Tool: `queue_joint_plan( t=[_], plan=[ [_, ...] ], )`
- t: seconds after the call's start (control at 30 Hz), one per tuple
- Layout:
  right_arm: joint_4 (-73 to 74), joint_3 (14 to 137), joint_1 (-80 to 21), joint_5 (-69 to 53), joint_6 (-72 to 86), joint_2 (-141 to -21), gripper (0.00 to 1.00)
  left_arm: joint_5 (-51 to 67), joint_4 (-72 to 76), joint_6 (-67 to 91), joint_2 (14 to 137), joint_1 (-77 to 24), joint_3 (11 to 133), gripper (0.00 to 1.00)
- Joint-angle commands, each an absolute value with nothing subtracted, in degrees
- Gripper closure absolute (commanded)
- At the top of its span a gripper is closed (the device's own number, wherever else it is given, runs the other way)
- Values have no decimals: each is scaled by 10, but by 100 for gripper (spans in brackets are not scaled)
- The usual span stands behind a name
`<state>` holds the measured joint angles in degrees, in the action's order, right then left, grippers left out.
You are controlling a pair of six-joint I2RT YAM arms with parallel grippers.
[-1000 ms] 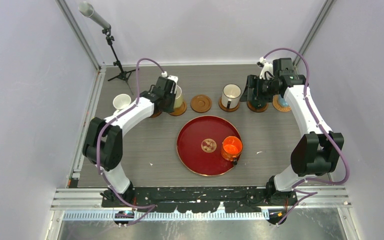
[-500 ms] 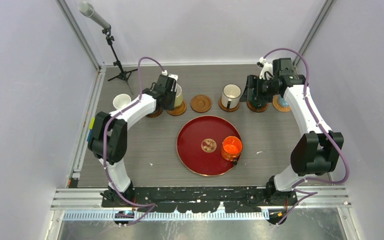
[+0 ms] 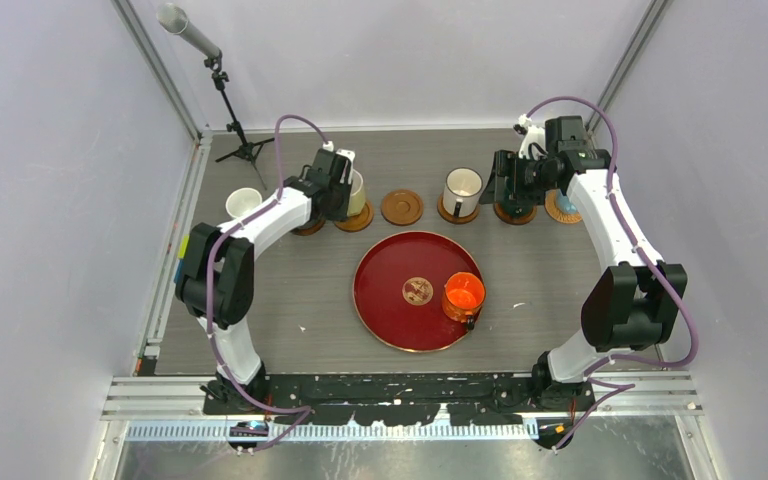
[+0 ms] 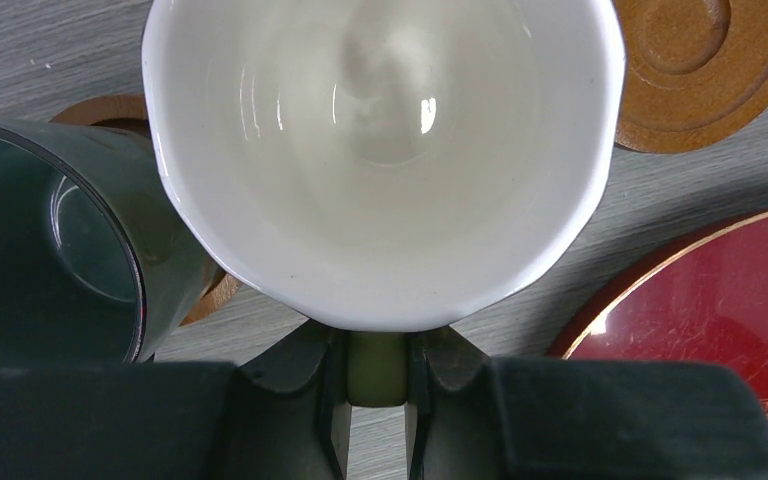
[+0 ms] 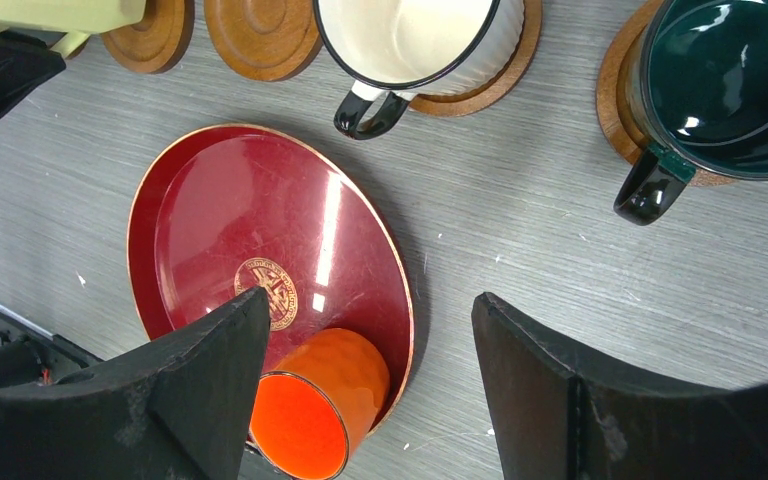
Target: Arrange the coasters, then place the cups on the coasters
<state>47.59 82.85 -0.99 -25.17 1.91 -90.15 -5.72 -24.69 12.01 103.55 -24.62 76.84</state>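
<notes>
Pale yellow cup [image 4: 380, 190] between left fingers [image 4: 295, 395]

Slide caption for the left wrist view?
Left gripper shut on the handle of the pale yellow cup; dark cup on a coaster at left, empty coaster and red tray at right.

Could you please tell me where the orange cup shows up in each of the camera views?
Top external: the orange cup stands on the right part of the dark red tray, a little right of the picture's centre.
Left wrist: not in it; only a part of the tray shows, at bottom right.
Right wrist: at the bottom edge, left of centre, at the tray's lower rim.
Shared landmark: the dark red tray, seen in all three views.
</notes>
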Motion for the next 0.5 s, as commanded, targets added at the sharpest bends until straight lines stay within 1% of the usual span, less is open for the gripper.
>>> queue_joint_plan(
  t=[0.0,0.47],
  plan=[
    [462,853,-8,-249,22,-904,22,-53,-209,128,1026,-245,803,100],
    [461,853,-8,-251,22,-908,22,-47,-229,135,1027,-247,790,100]
  ],
)
